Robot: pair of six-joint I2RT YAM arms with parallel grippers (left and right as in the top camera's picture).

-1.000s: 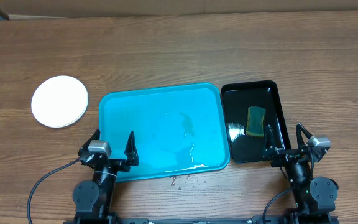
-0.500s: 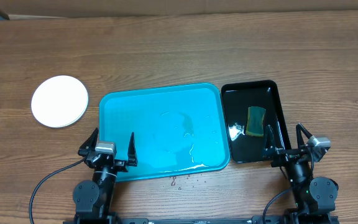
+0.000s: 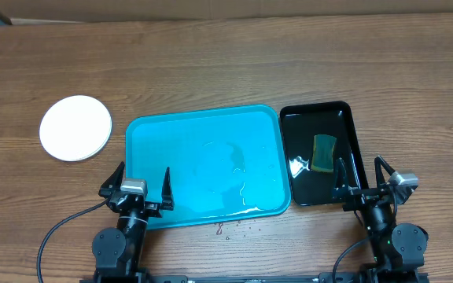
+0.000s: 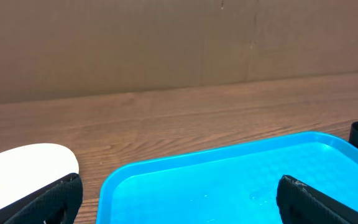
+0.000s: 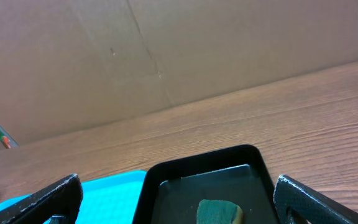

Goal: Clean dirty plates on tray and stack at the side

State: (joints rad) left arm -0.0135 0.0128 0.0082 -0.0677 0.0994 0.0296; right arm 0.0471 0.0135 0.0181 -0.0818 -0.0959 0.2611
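The turquoise tray lies mid-table with only a film of water on it, no plates. The plates sit in a white stack on the table to the tray's left; I cannot tell how many are in it. The stack's edge shows in the left wrist view, with the tray beside it. My left gripper is open and empty over the tray's near left corner. My right gripper is open and empty at the near end of the black tray.
The glossy black tray holds water and a green-and-yellow sponge, also seen in the right wrist view. Water drops lie on the wood by the turquoise tray's near edge. A cardboard wall stands behind the table.
My left gripper has turned a little in place, then held still. The right arm has not moved.
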